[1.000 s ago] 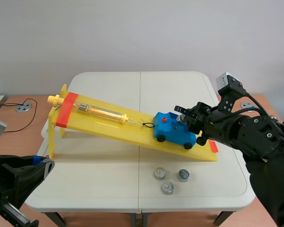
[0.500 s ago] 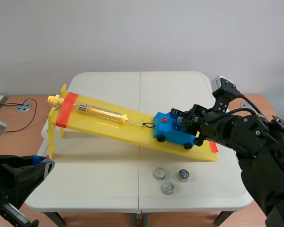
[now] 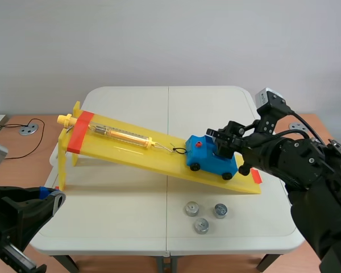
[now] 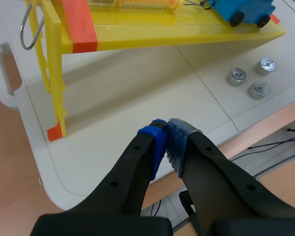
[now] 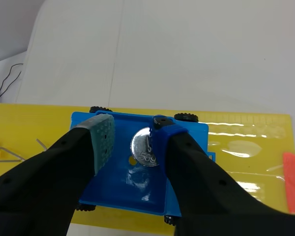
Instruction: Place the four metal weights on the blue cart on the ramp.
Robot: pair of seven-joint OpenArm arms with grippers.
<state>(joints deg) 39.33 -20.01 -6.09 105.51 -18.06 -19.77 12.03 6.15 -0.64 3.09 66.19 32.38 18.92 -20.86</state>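
Observation:
The blue cart (image 3: 207,162) stands low on the yellow ramp (image 3: 131,149), hooked to a spring scale. My right gripper (image 3: 224,141) hovers just over the cart's tray. In the right wrist view its fingers are apart, open (image 5: 132,130), and one metal weight (image 5: 143,147) rests on the cart (image 5: 137,182) close against the blue-padded finger. Three more metal weights (image 3: 191,209), (image 3: 220,211), (image 3: 201,226) lie on the table below the ramp. My left gripper (image 4: 166,130) is shut on nothing, near the table's front left corner.
The ramp's raised end (image 4: 54,73) stands on thin yellow legs at the left, with orange tape across it. The table's front edge (image 4: 137,187) runs just under my left gripper. A cable and a round socket (image 3: 27,129) sit off the table's left side.
My right gripper has shifted left over the cart's tray and come down a little. The weight seen by its fingertips now rests on the cart. The left arm has not moved.

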